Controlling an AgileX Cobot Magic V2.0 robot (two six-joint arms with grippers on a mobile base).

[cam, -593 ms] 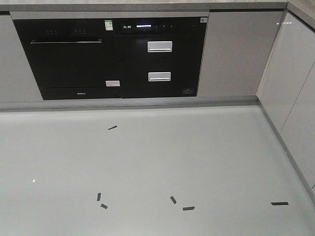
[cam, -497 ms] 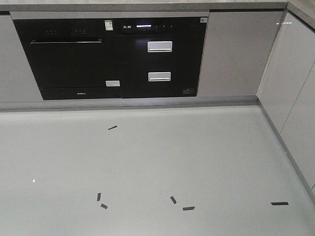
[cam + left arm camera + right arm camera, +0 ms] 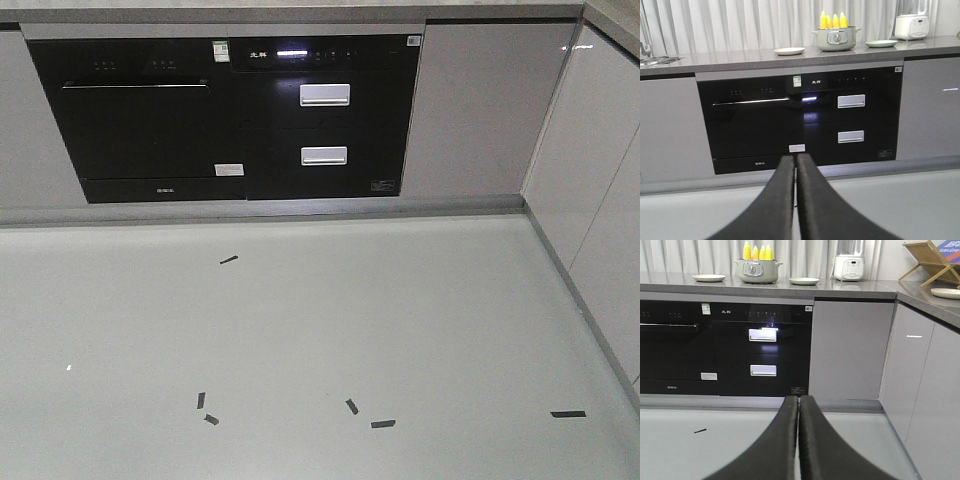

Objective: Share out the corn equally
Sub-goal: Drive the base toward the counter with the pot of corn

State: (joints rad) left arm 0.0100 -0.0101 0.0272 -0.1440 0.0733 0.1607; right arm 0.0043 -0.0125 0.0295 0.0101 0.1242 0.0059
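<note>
Four bright yellow corn cobs (image 3: 835, 21), standing upright, tips up, bunched in the pot (image 3: 836, 41), far bench (image 3: 740, 56)

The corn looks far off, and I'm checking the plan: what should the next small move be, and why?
Probably roll forward toward the counter. The corn stands in the pot on it, between a white plate and a green plate, both bare, seemingly beyond reach. The left end effector and right end effector are shut and hold nothing.
</note>
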